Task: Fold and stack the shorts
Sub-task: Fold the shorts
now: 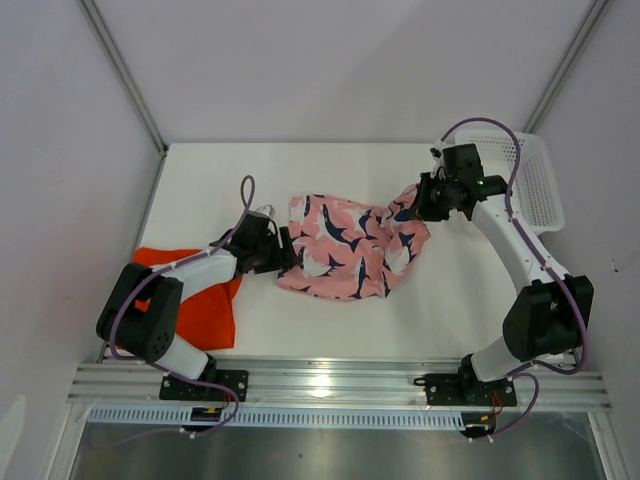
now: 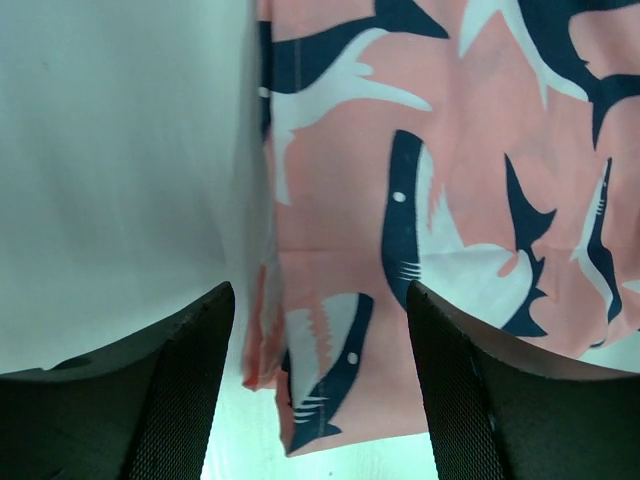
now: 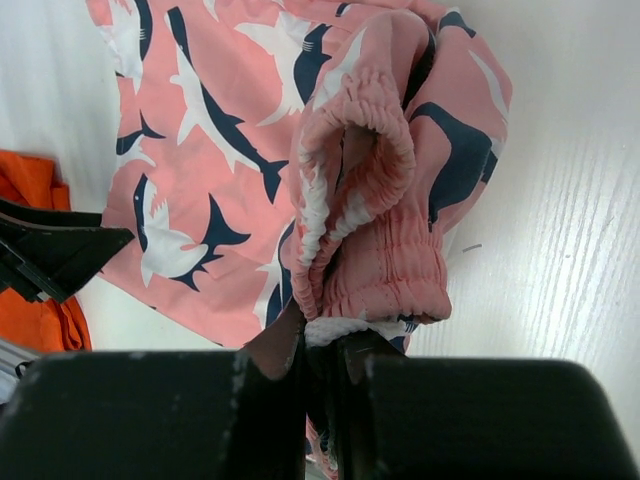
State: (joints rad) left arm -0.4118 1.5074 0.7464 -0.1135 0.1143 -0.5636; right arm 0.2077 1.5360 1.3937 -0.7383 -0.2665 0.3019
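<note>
Pink shark-print shorts [image 1: 345,250]: pink fabric with navy-and-white sharks. They lie mid-table [image 1: 450,300]. The left and centre parts are spread fairly flat with a few wrinkles. The right end is bunched, and there the gathered elastic waistband [image 3: 365,190] is raised off the surface and curled into an open loop, with a white inner edge showing.

Orange shorts [image 1: 205,305]: plain bright orange, rumpled, partly hidden. They lie at the near-left of the table, near the pink pair. The two are not stacked.

From here my left arm [image 1: 195,268] covers part of the orange shorts [image 1: 212,312], and I lose the tips of the right gripper [image 3: 320,345] inside the bunched waistband of the pink shorts [image 3: 210,150].
</note>
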